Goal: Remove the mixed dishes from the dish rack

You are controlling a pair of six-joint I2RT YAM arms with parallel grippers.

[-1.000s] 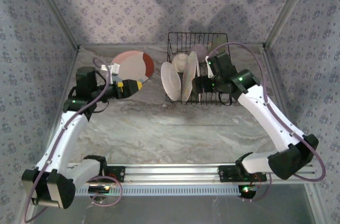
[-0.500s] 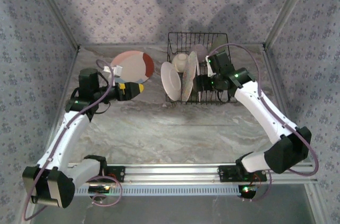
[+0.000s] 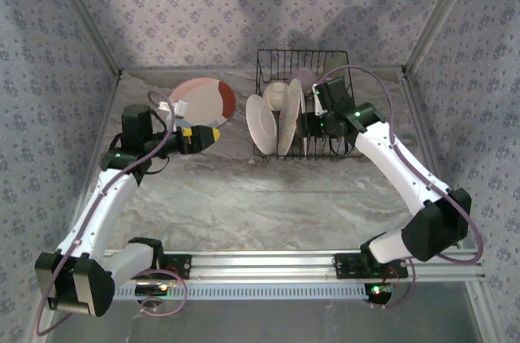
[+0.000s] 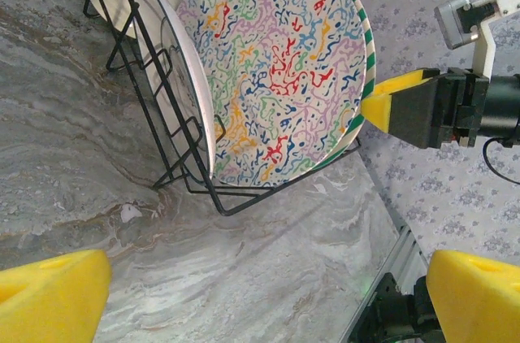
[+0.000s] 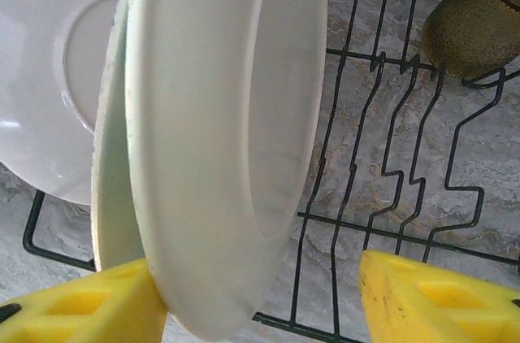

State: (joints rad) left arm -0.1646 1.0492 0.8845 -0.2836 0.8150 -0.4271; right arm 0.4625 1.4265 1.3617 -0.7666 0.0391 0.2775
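Plate [image 5: 219, 132]: rigid, prob. slick, brittle; pinch at rim. R gripper [image 5: 260, 294] jaws apart, straddling rim; L gripper [image 4: 268, 294] wide apart.

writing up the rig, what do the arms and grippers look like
Left arm and right arm: white tubular links, black joint housings, green lights near the wrists, a mauve cable looping along each. The left gripper and right gripper have black bodies and yellow wedge-shaped fingers.
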